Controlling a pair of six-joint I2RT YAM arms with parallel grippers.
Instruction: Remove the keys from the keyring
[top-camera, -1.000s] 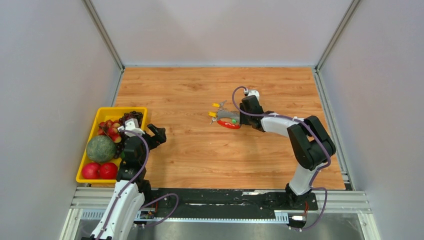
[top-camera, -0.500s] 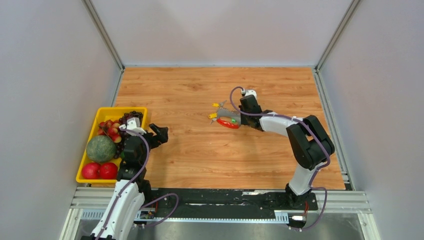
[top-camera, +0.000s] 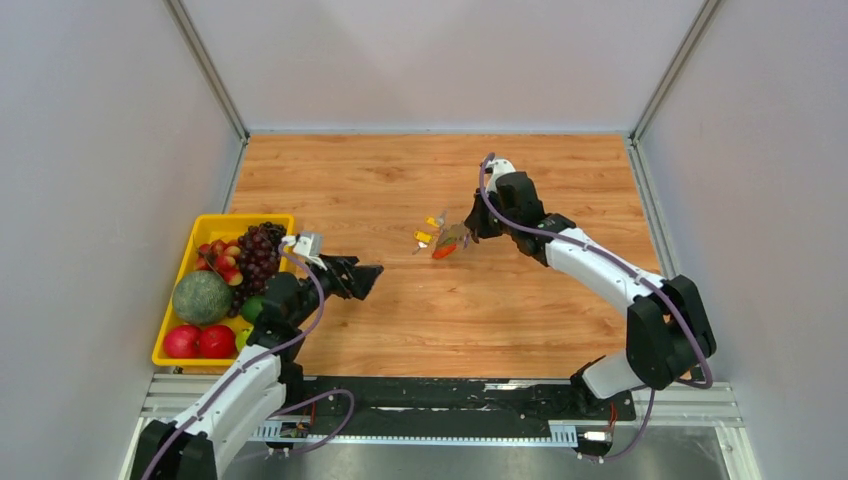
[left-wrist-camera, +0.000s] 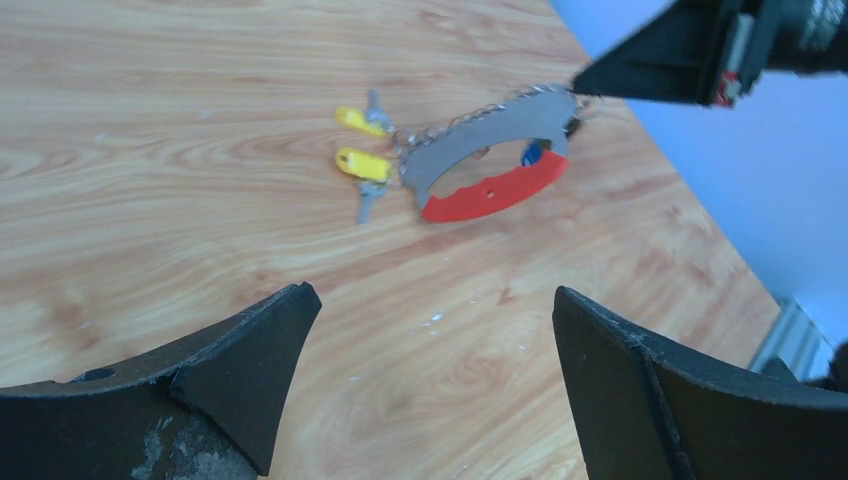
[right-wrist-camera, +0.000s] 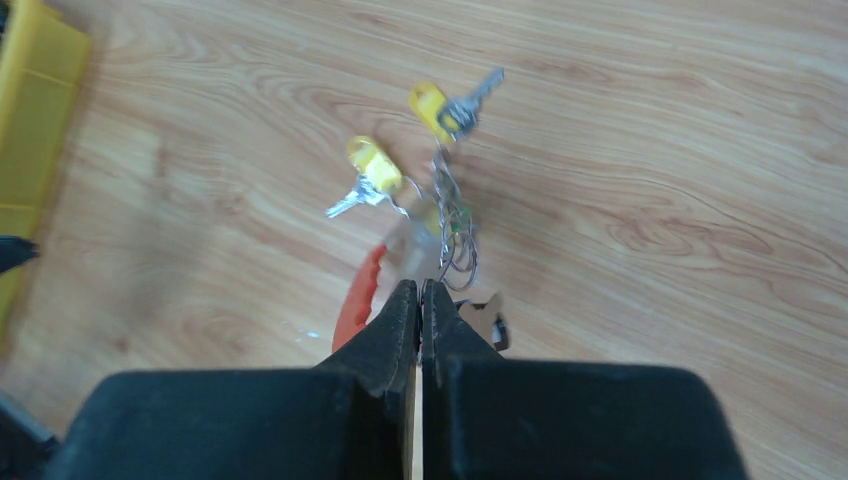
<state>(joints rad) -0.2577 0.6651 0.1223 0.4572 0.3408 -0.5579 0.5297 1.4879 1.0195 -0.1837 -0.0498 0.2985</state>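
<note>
The keyring (top-camera: 446, 245), a grey metal clip with a curved red edge (left-wrist-camera: 495, 190), hangs tilted just above the wood, pinched at one end by my shut right gripper (right-wrist-camera: 420, 290). Small rings and chain (right-wrist-camera: 455, 240) dangle from it. Two yellow-headed keys (right-wrist-camera: 375, 165) (right-wrist-camera: 432, 105) trail to the left, and a blue head (left-wrist-camera: 533, 153) shows through the clip. My left gripper (left-wrist-camera: 432, 295) stands open with nothing between its fingers, low over the table and pointing at the keyring from the near left, well short of it (top-camera: 372, 275).
A yellow tray (top-camera: 230, 218) at the left edge holds grapes, a melon, apples and other fruit. Grey walls close in the table on three sides. Bare wood lies between the two grippers.
My right gripper has shut on the keyring and raised it, dragging the keys along. My left arm has swung out from beside the tray towards the middle of the table.
</note>
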